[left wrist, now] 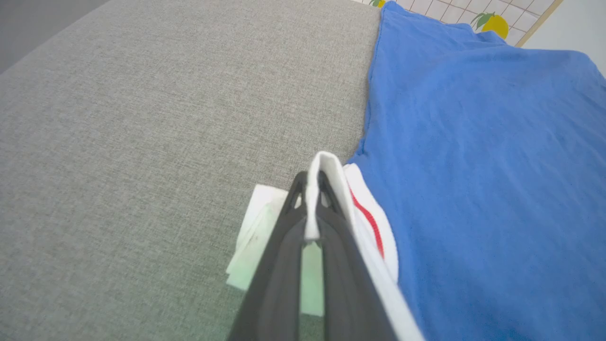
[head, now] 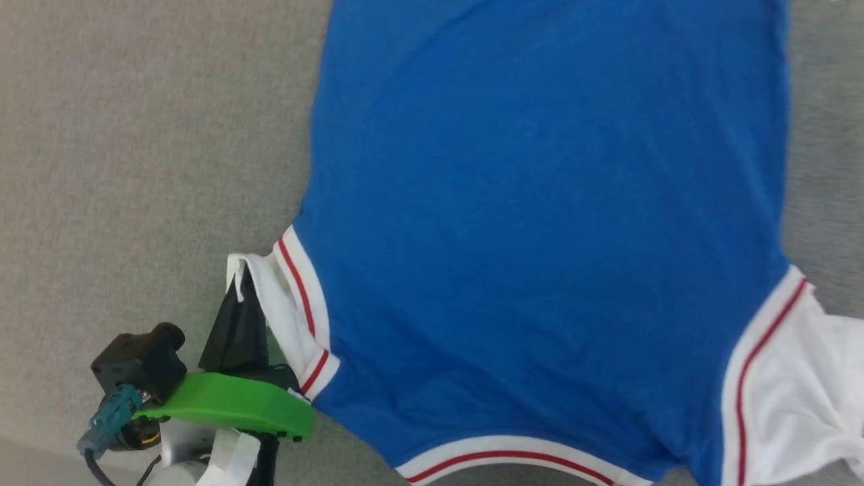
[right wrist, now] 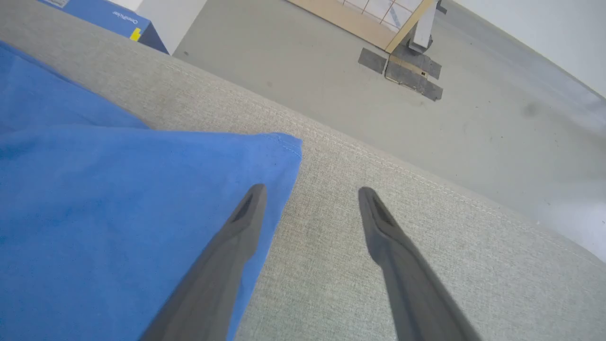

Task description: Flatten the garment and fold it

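You're working over a grey woven surface (head: 135,135) that spans the head view. In the right wrist view its far edge drops away to a pale grey floor (right wrist: 426,118).

The garment (head: 540,202) lies spread on that surface with a plain bright blue panel facing up. It takes the middle and right of the head view and runs off the top edge. Its sleeves and neck end point toward the robot. The right sleeve (head: 796,391) is white and rumpled, with a red-and-white band where it meets the blue, and lies at the lower right. The left sleeve (head: 290,304), white with the same trim, is bunched narrow at the lower left of the blue panel. A curved white-red-white collar band (head: 506,459) runs along the bottom edge between the two sleeves.

Your left gripper (head: 241,287) sits at the outer edge of the left sleeve, its jaws pressed together on a fold of the white fabric. In the left wrist view the white hem loops up over the dark fingertips (left wrist: 289,213).

Your right gripper (right wrist: 310,192) has its jaws spread wide at a hemmed blue corner of the garment. One finger is over the cloth just inside that corner and the other is over the bare surface. You can't tell whether either tip touches down.

On the left wrist you can see a green plate (head: 229,405). Beside it is a black camera (head: 138,364), and below that a small teal plug (head: 111,415).
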